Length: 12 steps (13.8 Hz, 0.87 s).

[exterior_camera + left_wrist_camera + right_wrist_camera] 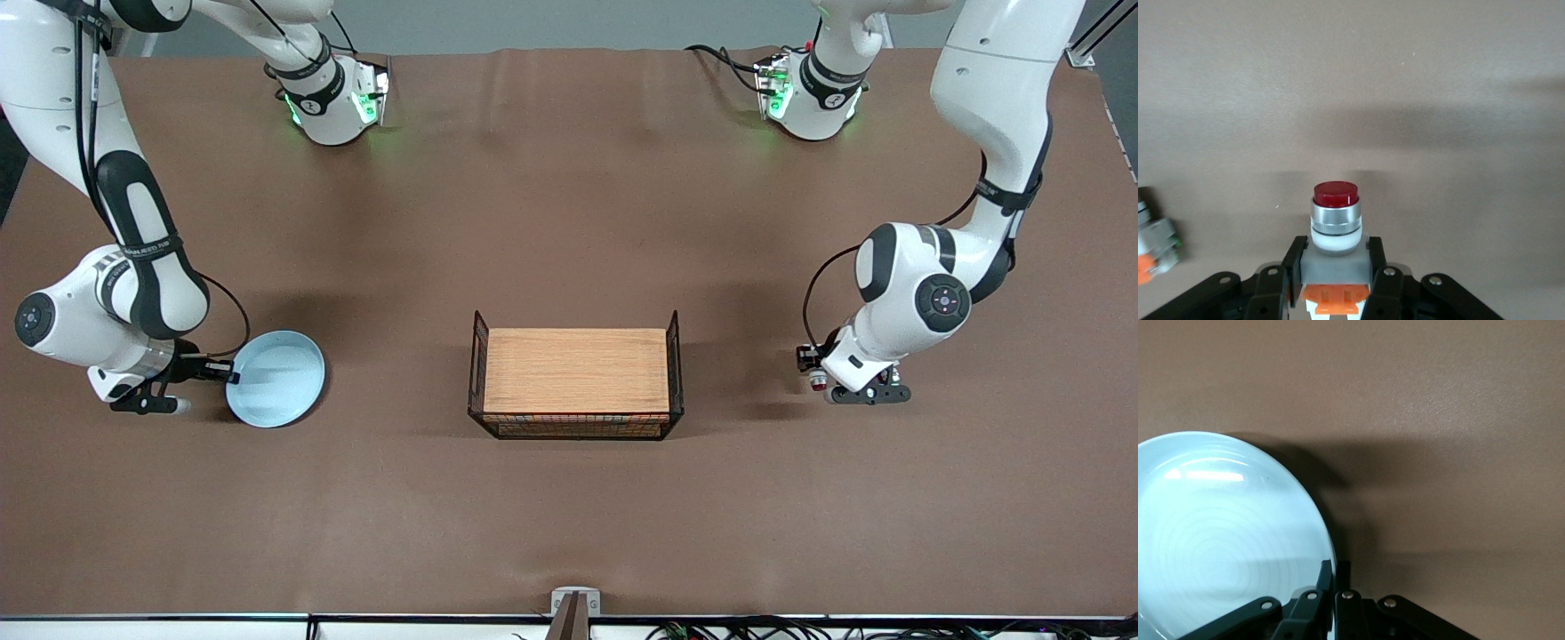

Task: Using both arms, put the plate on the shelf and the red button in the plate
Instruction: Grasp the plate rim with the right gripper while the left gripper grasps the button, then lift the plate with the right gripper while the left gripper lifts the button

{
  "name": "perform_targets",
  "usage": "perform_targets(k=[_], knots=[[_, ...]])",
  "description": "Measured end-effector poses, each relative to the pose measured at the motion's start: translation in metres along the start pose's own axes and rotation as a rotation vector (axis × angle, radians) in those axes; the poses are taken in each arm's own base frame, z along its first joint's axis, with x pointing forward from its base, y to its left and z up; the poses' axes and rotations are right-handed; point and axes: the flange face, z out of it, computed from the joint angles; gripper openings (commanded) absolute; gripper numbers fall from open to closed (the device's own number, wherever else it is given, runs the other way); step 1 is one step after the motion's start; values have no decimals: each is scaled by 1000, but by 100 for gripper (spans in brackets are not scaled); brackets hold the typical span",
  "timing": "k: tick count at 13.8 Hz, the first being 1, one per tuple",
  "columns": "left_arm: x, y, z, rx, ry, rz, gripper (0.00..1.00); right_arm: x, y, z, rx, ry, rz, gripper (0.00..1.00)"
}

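The pale blue plate (pixel 277 380) is low at the table near the right arm's end. My right gripper (pixel 228 371) is shut on its rim. The right wrist view shows the plate (pixel 1218 540) with the gripper (pixel 1335 577) pinched on its edge. My left gripper (pixel 813 372) is low over the table toward the left arm's end, shut on the red button (pixel 816 383). The left wrist view shows the button (pixel 1335 212) with its dark red cap pointing away, its grey body clamped in the gripper (pixel 1335 261), orange block below.
A wooden tray (pixel 578 369) in a black wire frame stands mid-table between the two grippers. A similar small white-and-orange part (pixel 1153 245) lies on the table beside the left gripper. Brown mat lies all around.
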Motion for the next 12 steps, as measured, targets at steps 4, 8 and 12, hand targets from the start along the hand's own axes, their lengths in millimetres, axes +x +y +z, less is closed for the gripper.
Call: perform_targets(k=[4,8,12], knots=[[7,4,-68,14,-66,4,30,14,-4,-23,40,-58,41,0],[19,9,-145,20,-135,6,30,31,-2,-92,90,-129,107,0],[26,25,-234,-55,-150,-110,32,18,-25,-183,118,-153,272,0]])
